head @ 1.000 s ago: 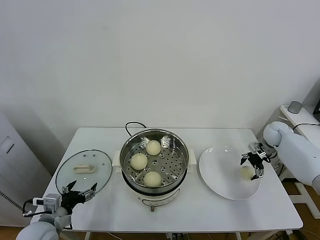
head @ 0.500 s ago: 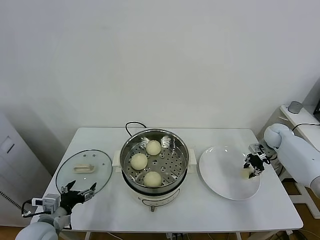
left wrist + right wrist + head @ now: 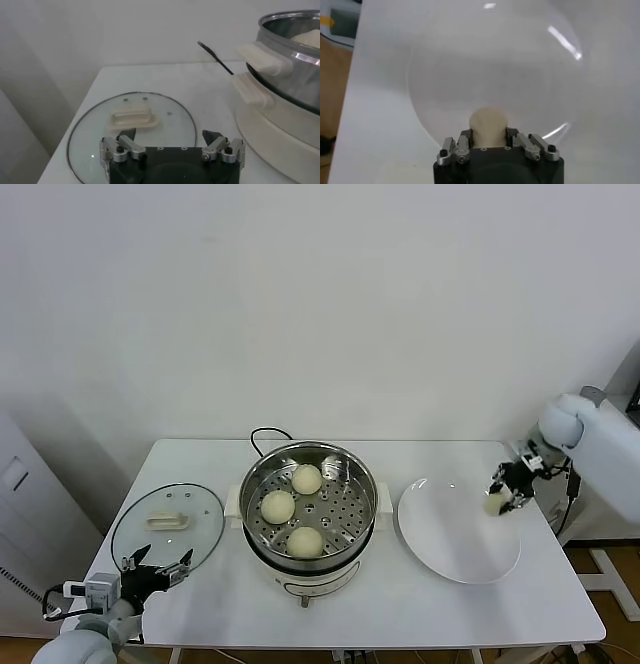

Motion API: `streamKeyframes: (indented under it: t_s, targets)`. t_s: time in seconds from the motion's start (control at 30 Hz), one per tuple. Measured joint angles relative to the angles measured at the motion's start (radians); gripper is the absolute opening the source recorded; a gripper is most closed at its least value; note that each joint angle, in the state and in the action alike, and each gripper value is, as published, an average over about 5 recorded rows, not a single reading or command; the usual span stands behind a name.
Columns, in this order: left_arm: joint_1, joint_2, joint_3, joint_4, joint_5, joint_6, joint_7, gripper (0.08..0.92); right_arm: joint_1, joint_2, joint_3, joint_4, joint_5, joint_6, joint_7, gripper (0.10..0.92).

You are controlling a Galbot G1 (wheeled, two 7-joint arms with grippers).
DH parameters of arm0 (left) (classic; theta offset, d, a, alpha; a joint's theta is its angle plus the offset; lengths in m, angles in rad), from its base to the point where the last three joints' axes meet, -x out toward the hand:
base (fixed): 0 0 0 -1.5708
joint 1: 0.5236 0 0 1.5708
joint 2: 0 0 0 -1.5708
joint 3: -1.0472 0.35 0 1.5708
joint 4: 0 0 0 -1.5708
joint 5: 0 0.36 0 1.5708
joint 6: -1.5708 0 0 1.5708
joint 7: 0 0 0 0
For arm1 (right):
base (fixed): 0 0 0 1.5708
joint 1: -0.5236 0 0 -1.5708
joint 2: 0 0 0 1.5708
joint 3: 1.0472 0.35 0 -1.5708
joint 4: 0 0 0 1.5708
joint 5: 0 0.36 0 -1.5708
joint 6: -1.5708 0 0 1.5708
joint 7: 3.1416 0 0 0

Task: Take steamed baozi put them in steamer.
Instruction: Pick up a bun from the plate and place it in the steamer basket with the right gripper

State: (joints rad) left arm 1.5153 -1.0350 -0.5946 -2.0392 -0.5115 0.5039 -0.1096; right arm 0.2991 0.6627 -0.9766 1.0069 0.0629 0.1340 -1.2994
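White tabletop [image 3: 420, 599] is holding steamer [image 3: 308, 499] with three buns; right gripper [image 3: 506, 489], clamped on the fourth baozi [image 3: 494, 503], is rising off the plate [image 3: 445, 534]; left gripper [image 3: 155, 569] is idling, splayed.

A steamer [image 3: 308, 514] stands at the middle of the table [image 3: 400, 599] with three baozi [image 3: 277, 506] on its tray. A plate [image 3: 450, 534] lies just beside it toward the right edge. Above the plate's right rim, the right gripper [image 3: 503, 493] is closed on a fourth baozi [image 3: 494, 504], held clear of the plate. A glass lid [image 3: 167, 527] lies toward the left edge. The left gripper [image 3: 160, 568] hangs with its fingers spread at the front left corner, near the lid.
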Motion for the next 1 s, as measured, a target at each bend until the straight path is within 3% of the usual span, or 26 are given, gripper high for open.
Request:
streamKeyframes:
  t_s: [0.5,1.0]
  targets:
    - [0.011,-0.011,0.003,-0.009,0.014,-0.005,-0.001,0.823,0.428,0.084,-0.413,0.288,0.43,-0.311,0.107,0.432]
    - [0.0,-0.008,0.003,0.0,0.011,-0.011,0.0,0.823,0.538,0.281,-0.542,0.399,0.723,-0.565,0.327,0.433]
